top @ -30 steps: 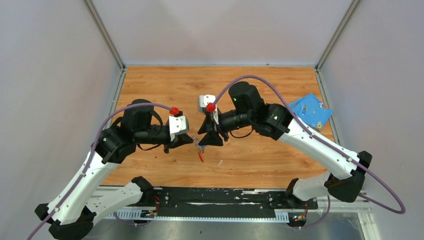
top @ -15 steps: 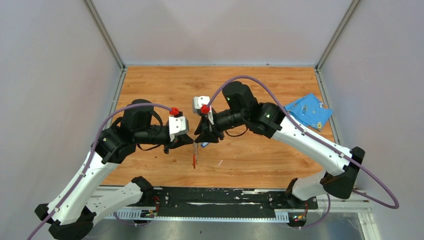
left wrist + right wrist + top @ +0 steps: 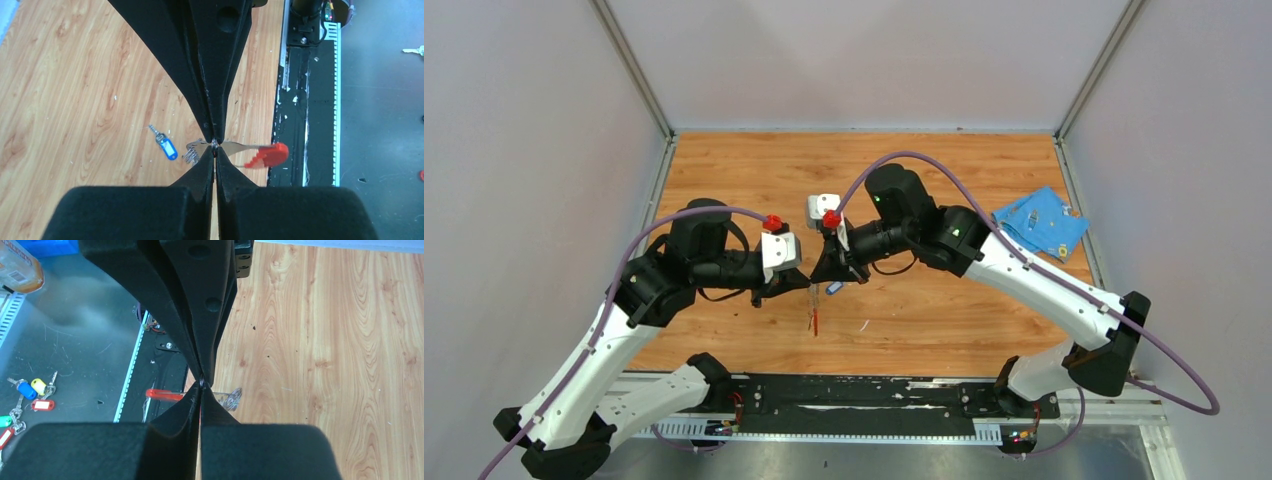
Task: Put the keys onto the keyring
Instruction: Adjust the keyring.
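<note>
The keyring hangs above the table's near middle, its red end lowest. Both grippers meet tip to tip on it. My left gripper is shut on the silvery strap beside the small metal ring. My right gripper is shut on the same spot from the opposite side, with the red end to its left and the ring to its right. From above, the left gripper and right gripper almost touch. A blue-headed key lies flat on the wood below them.
A blue cloth lies at the table's right edge. The black rail runs along the near edge. Off the table, loose keys with coloured tags lie on the metal floor. Grey walls close in three sides.
My right arm moved left up to the left gripper and its jaws shut on the keyring. The keyring swung from slanted to hanging straight down. The left arm stayed still.
</note>
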Robot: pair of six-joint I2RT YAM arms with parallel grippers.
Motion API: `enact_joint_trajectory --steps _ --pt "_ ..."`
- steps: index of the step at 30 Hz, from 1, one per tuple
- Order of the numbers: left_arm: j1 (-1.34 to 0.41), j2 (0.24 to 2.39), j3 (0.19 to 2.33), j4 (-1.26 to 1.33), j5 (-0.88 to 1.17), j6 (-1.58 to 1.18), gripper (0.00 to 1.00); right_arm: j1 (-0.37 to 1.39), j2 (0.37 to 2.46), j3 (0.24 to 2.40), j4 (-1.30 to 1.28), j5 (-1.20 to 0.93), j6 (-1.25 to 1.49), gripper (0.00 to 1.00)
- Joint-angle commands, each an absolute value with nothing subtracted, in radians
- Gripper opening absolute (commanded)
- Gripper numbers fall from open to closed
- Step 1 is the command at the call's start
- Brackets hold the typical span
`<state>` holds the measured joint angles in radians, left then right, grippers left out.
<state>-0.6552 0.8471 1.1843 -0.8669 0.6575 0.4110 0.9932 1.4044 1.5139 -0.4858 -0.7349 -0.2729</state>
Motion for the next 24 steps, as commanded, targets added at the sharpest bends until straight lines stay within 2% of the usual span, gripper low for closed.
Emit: enact_joint_trajectory --steps 1,4,11,17,24 --pt "-0.658 0.844 1.208 -0.857 0.687 0.386 0.08 0.998 1.372 1.480 -0.418 -0.717 -0.229 0.00" --pt "-0.658 0.829 1.200 -0.859 0.716 0.369 0.24 0.988 1.288 1.358 -0.243 -0.713 -0.153 0.00" --pt "-0.658 0.770 1.148 -0.859 0.770 0.312 0.41 0.974 1.126 1.108 0.130 -0.699 0.043 0.00" --pt "-0.658 0.716 1.053 -0.744 0.729 0.180 0.40 0.974 1.038 0.893 0.493 -0.681 0.237 0.00" --pt "-0.657 0.738 1.028 -0.600 0.779 0.006 0.36 0.976 1.030 0.831 0.598 -0.684 0.299 0.00"
